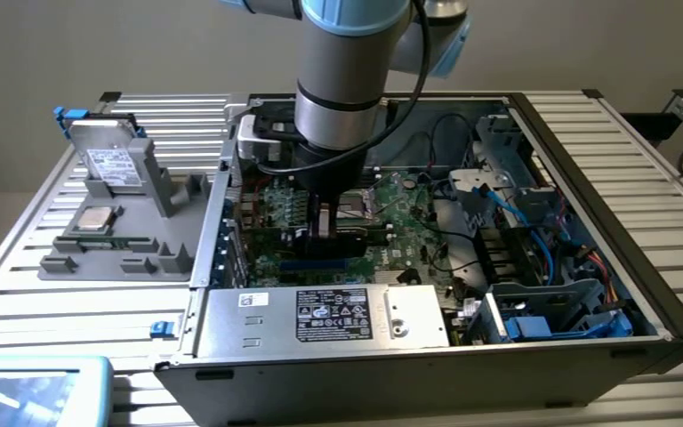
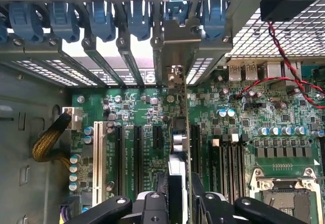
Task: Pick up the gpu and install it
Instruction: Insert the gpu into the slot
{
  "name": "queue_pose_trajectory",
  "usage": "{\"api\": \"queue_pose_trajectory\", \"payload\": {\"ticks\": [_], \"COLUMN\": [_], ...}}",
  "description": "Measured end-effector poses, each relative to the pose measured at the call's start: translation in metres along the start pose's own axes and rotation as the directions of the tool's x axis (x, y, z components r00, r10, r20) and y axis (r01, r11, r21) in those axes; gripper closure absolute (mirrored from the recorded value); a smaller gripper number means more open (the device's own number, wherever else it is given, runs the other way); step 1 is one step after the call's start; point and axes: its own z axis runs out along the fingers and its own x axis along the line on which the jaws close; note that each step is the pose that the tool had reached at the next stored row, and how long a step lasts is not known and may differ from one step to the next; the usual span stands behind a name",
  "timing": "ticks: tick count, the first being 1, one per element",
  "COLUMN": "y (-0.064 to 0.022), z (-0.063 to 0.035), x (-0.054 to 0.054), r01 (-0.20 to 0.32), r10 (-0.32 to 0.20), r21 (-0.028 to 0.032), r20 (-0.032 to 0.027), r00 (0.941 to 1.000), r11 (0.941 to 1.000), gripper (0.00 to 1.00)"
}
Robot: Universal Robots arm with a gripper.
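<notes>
We can make out no word or number for certain. At six o'clock in the exterior view, the black rectangular label (image 1: 332, 314) on the silver metal power-supply box (image 1: 419, 322) carries white print too small to read. At ten o'clock, the white label (image 1: 114, 166) on the silver hard drive (image 1: 102, 133) is equally illegible, as is the white lettering on the green motherboard (image 2: 127, 113).

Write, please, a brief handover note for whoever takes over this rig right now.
Grip: the pincer is shut on the gpu, low inside the open computer case.
Place: the gpu stands upright, edge toward the motherboard, among the expansion slots. Its silver bracket is at the case's rear slot openings.
Done: card picked up and brought into the case.
Left: full seating cannot be confirmed; the pincer has not let go.
</notes>
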Motion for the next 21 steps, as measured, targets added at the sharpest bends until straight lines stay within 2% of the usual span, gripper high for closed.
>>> {"api": "queue_pose_trajectory", "payload": {"ticks": [8,13,21], "y": [-0.0003,-0.0003,-0.0004], "z": [0.0028,0.0032,0.0039], "x": [0.0000,0.0001,-0.0002], "r01": [0.000,-0.001,-0.001], "r10": [0.000,0.001,0.001], "r21": [-0.0001,-0.0041,-0.0052], "r20": [-0.0021,-0.0046,-0.0077], "r00": [1.0000,1.0000,1.0000], "r11": [1.0000,1.0000,1.0000], "gripper": [0.71,0.71,0.71]}}
